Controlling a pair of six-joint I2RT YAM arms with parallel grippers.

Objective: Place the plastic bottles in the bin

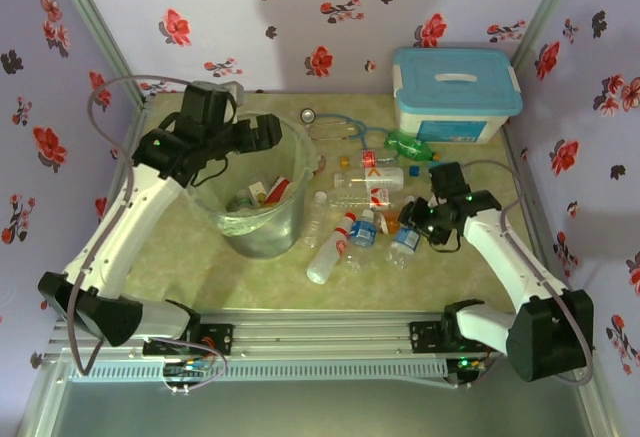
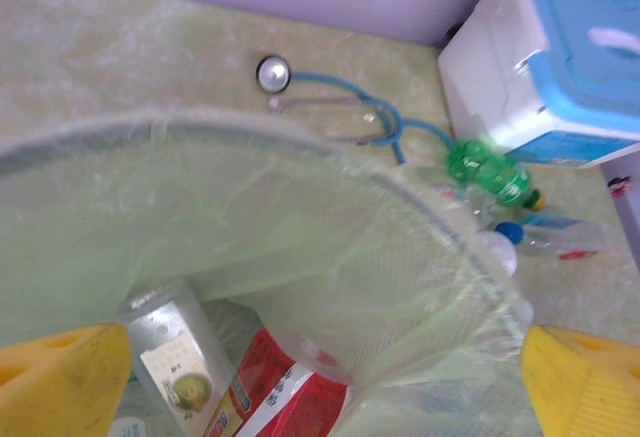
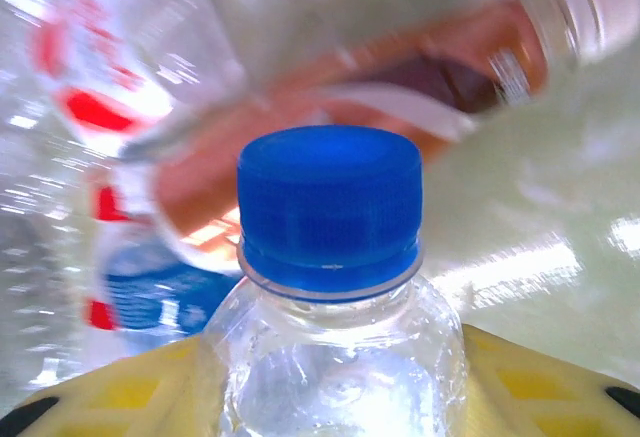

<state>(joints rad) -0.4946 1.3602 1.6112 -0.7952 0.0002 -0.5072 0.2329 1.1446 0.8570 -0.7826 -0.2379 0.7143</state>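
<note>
The left gripper (image 2: 320, 382) is held wide open above the bin (image 1: 262, 229), in which a few bottles (image 1: 270, 193) are seen lying. More loose bottles (image 1: 368, 195) are scattered on the table (image 1: 170, 257), just right of the bin. A blue-capped bottle (image 3: 330, 207) is flanked by the right gripper (image 3: 335, 387) — it is most likely clamped.

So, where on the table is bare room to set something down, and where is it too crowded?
Free: the near strip of table, between the bin and the front edge and on past the bottles. Crowded: the bottles between bin and white box, with the stethoscope behind them.
</note>
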